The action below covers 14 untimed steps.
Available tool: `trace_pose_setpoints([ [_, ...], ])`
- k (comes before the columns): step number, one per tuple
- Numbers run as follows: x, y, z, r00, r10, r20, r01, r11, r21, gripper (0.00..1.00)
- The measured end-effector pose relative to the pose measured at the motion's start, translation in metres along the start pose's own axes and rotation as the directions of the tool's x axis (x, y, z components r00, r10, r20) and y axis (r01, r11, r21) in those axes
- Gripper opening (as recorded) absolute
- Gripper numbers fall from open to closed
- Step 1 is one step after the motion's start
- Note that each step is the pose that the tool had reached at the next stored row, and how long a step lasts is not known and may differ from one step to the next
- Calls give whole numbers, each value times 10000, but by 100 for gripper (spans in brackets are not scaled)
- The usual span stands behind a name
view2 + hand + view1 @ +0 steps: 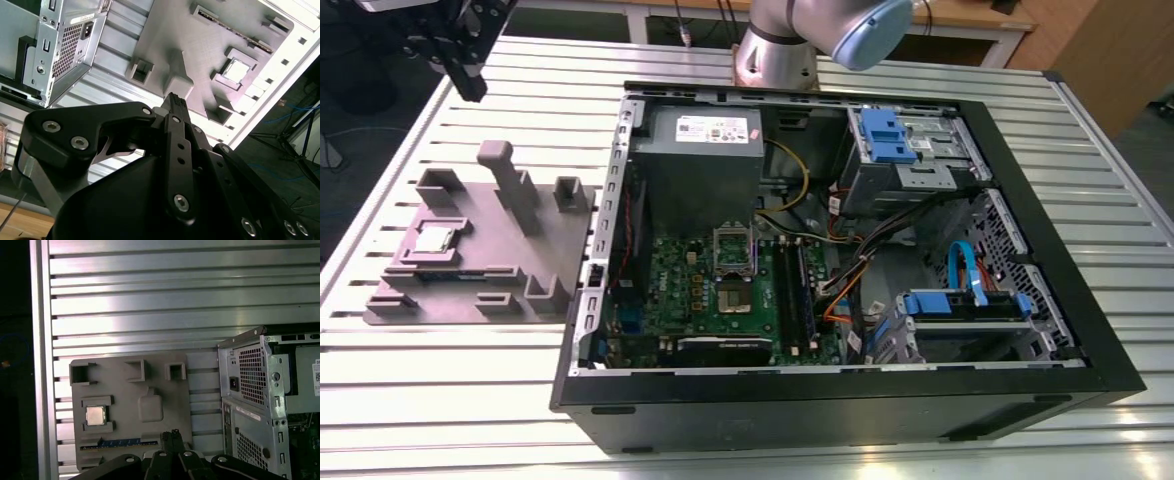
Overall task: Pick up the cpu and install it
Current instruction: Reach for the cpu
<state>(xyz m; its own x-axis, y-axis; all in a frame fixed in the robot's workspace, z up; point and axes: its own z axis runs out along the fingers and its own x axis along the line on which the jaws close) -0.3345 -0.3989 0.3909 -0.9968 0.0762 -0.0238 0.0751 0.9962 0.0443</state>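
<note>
The cpu [438,238], a small silver square chip, lies in a raised pocket on the grey fixture plate [507,270] to the exterior view's left of the computer case. Both wrist views show the cpu [236,70] [95,415] lying flat and untouched. My gripper [470,88] hangs high above the table's far corner, beyond the fixture and well apart from the chip. Its black fingers [164,436] stand together with nothing between them. The dark socket [734,262] with its metal frame sits on the green motherboard inside the case.
The open black computer case [1067,300] takes up the middle of the slatted metal table [454,400]. Inside are a grey power-supply box [700,150], blue drive brackets [887,135] and cables. Upright posts [507,185] rise from the fixture. A memory stick [120,442] lies on its edge.
</note>
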Motion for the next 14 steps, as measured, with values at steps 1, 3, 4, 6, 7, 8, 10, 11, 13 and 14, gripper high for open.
trace_pose_setpoints([
  [1,2,0,0,10000,0,0,0,10000,0,10],
  [3,6,0,0,10000,0,0,0,10000,0,10],
  [4,7,-1,0,10000,0,0,0,10000,1,10],
  [6,11,-1,0,10000,0,0,0,10000,0,10],
  [7,13,-1,0,10000,0,0,0,10000,0,10],
  [8,15,-1,0,10000,0,0,0,10000,0,10],
  [10,20,-2,0,10000,0,0,0,10000,0,10],
  [11,21,-2,0,10000,0,1,0,10000,0,10],
  [13,54,-4,-2,10000,0,0,0,10000,1,10],
  [14,56,-4,-1,10000,0,0,0,10000,0,10],
])
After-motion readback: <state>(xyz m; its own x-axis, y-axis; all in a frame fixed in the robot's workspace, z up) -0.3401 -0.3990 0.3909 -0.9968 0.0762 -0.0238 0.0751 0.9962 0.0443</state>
